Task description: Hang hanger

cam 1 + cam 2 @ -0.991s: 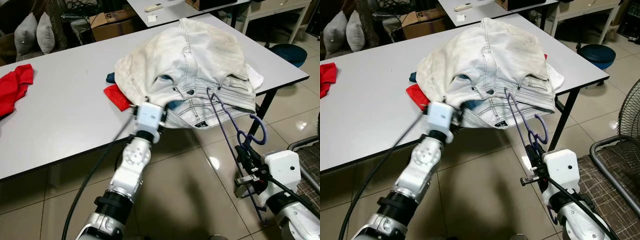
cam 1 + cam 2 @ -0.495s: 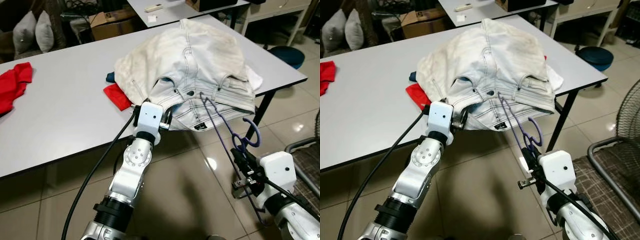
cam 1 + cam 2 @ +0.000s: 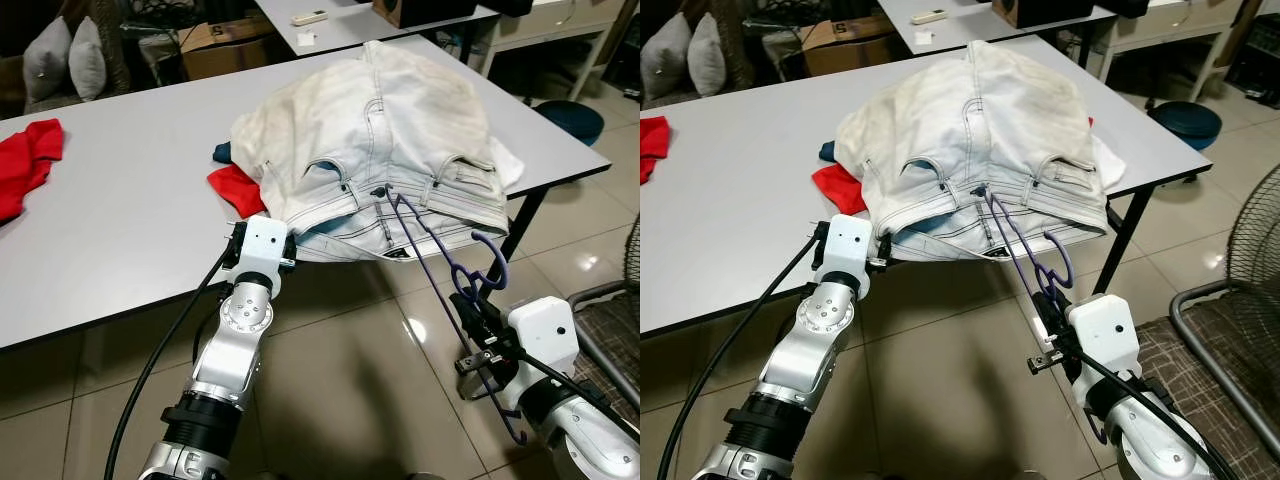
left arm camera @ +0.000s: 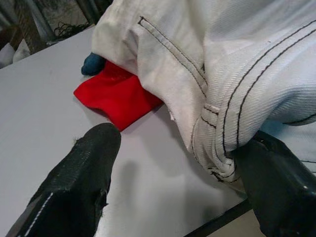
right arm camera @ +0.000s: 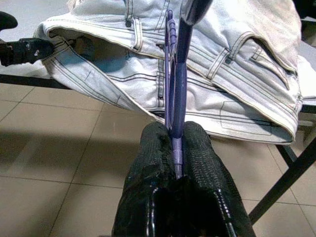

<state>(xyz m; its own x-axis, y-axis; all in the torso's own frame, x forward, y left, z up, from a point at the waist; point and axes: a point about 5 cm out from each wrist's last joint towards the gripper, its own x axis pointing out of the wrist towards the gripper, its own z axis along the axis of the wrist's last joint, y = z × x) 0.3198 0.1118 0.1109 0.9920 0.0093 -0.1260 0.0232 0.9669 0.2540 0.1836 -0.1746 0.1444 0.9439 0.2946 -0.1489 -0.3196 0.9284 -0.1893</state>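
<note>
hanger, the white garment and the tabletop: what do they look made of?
Hanger: thin purple rod, smooth with a slight sheen, probably plastic or coated wire; can't tell which. The right gripper is shut on it.
White garment: denim, matte twill weave, dark double stitching, pockets, metal rivet.
Tabletop: smooth pale grey sheet, dark edge, likely laminate.

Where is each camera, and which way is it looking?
Head views: look forward and down at the white table with the jeans; both silver arms show.
Left wrist view: looks along the open left pincer at the jeans' edge and a red cloth.
Right wrist view: looks along the right pincer, shut on the purple hanger, toward the jeans.
Shared: every view shows the jeans.
</note>
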